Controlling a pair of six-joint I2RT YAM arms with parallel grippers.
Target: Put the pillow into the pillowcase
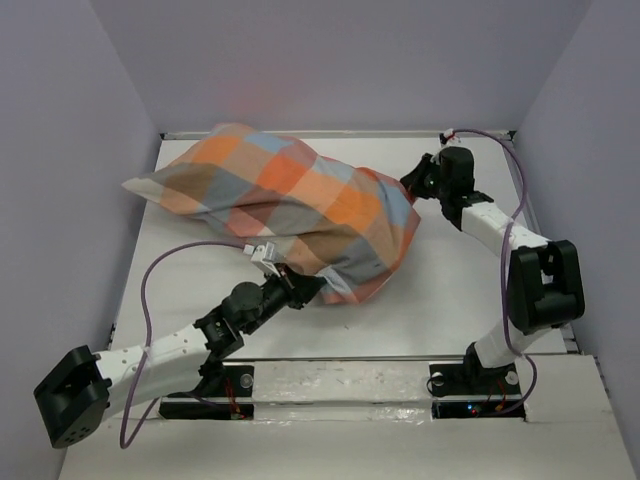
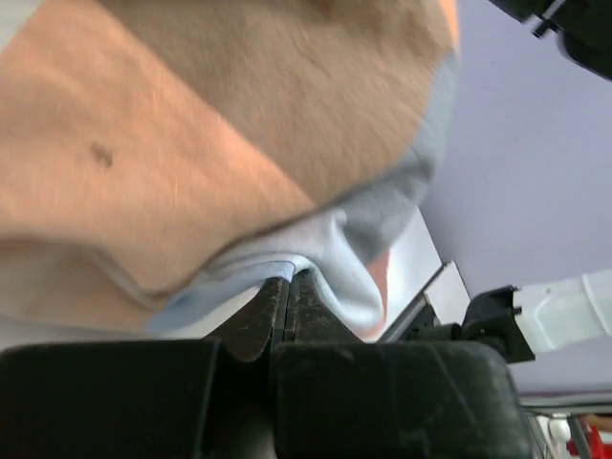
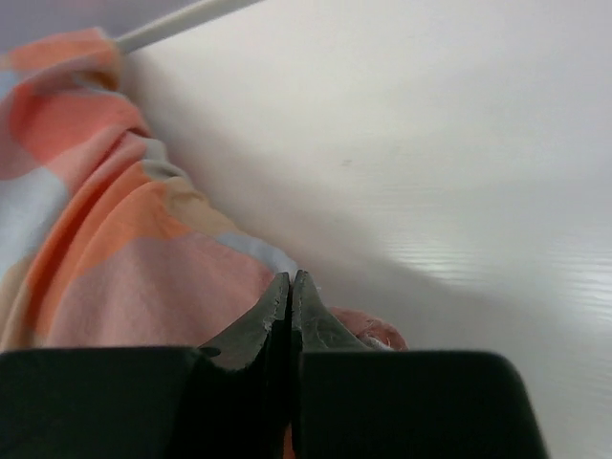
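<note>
White table (image 1: 450, 300), 1 plump checked pillowcase (image 1: 300, 200) toward its far side, 2 arm bases (image 1: 205, 385) at near edge

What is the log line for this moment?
left gripper: shut on pillowcase | right gripper: shut, grip unclear | pillowcase: bulging, held up above table

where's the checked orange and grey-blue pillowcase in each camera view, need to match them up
top external: the checked orange, grey-blue and cream fabric pillowcase hangs bulging across the middle, slanting from upper left to lower right.
left wrist: it fills the upper left and centre, very close to the lens.
right wrist: it runs down the left side.
shared landmark: the white table top, to the right of the fabric in every view.
</note>
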